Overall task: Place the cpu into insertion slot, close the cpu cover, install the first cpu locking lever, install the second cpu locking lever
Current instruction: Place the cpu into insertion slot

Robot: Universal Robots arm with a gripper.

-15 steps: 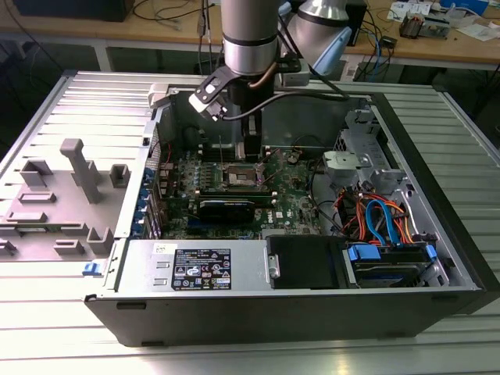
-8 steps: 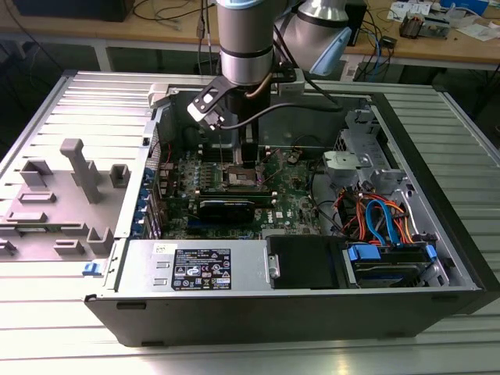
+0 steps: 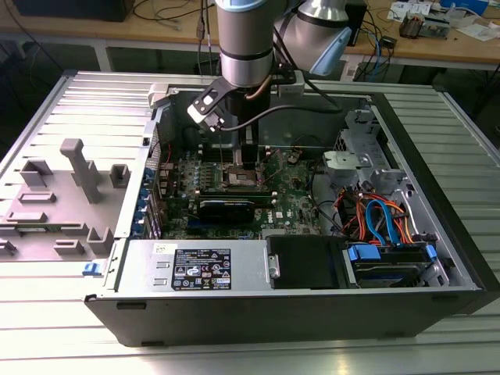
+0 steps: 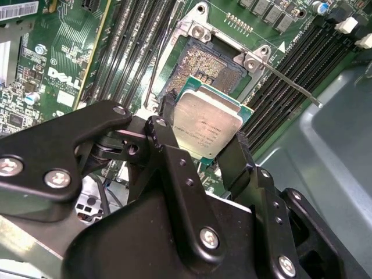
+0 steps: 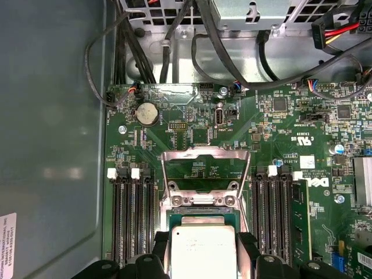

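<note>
Single-arm assembly station, with an open computer case (image 3: 258,312) laid flat on the ribbed worktop (image 3: 47,344). The end effector (image 4: 203,136) is seen closed on the chip (image 4: 206,122), which is pinched at two opposite edges by the black fingers (image 4: 232,160) and carried flat, metal top facing upward. The chip is held over the motherboard (image 5: 192,116) and apart from it. The socket (image 4: 209,70) lies directly below and slightly beyond the chip's far edge. In the second wrist view much of its pale contact field is exposed past that edge, so the chip is judged to be not yet seated. The sides of the chip are seen roughly parallel to the sides of the socket frame, and little rotation appears to be needed. The cover (image 5: 206,154) is shown swung up on its hinge on the far side of the socket, leaving the opening free. One thin locking lever (image 4: 293,87) is released and is seen slanting out from a socket corner over the memory slots (image 5: 131,215). The placing step is judged to be under way. The cover and both levers are not yet closed.
</note>
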